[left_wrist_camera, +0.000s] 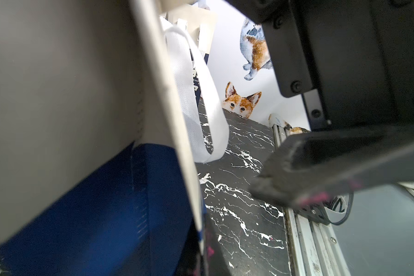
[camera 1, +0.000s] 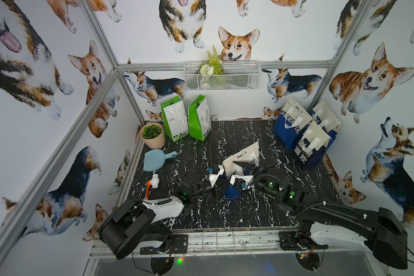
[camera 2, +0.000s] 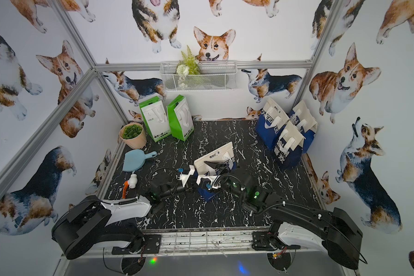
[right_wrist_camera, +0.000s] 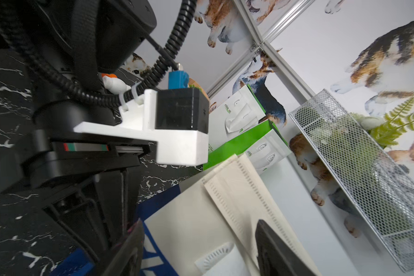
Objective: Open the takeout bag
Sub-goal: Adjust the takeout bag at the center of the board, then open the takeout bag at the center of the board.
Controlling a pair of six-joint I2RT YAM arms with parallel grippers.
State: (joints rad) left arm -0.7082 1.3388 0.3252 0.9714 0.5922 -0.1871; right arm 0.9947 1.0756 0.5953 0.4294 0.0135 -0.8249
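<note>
At the middle of the table (camera 1: 201, 148), the takeout bag (camera 1: 241, 153) is leaning, blue base toward the arms, cream mouth pointing away. The right gripper (right_wrist_camera: 198, 224), nearer that mouth, is straddling the cream panel, jaws spread, gripping nothing; the left gripper (camera 1: 221, 188) is sitting closed at the base, any hold unclear.

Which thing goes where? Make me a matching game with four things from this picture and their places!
Things:
1. plant pot
2. wire basket
3. takeout bag
4. blue dustpan

Places:
A. hanging on the back wall
B. in the middle of the table
C. lying flat beside the plant pot
D. standing in the table's far left corner

Pairs: 1-D, 2-A, 3-B, 4-C
</note>
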